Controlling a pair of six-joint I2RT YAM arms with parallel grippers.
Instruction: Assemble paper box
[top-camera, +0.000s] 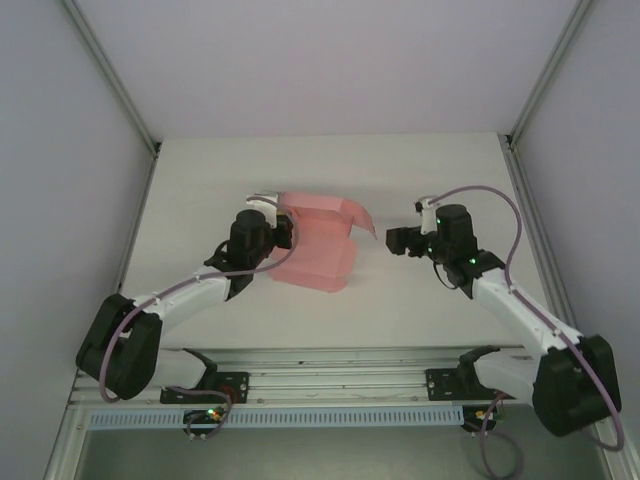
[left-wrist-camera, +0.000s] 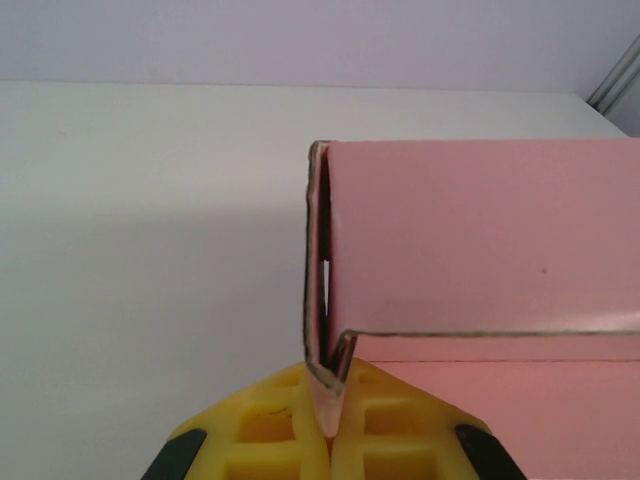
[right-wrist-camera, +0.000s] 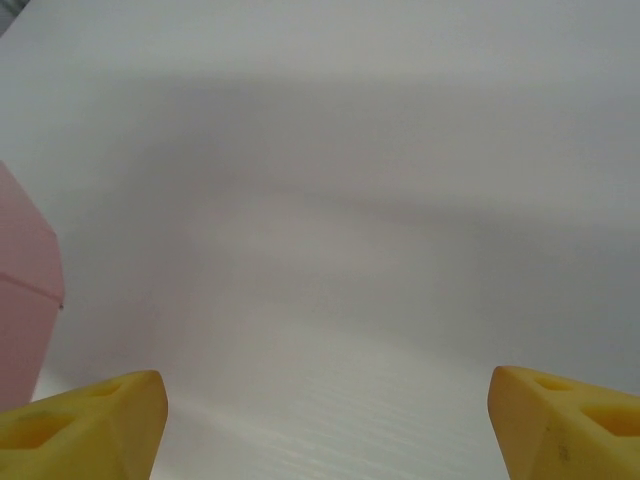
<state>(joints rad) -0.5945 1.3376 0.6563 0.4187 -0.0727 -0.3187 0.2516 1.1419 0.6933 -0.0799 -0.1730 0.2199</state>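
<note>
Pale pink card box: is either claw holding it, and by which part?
The left claw is shut on the pale pink card box, pinching a folded edge at its corner. The right claw is open, holding nothing.

The paper box (top-camera: 318, 248) sat on the tabletop (top-camera: 430, 175) near its middle, a little toward the left edge and well clear of all four edges. The left gripper (top-camera: 266, 204) was at the box's far left corner, with a folded edge of the card pinched between its fingers (left-wrist-camera: 270, 425). The right gripper (top-camera: 392, 240) was to the right of the box, just beside its right flap but apart from it, with bare tabletop between its spread fingers (right-wrist-camera: 85, 420). The two arms reached in from the near edge, one on each side of the box.
</note>
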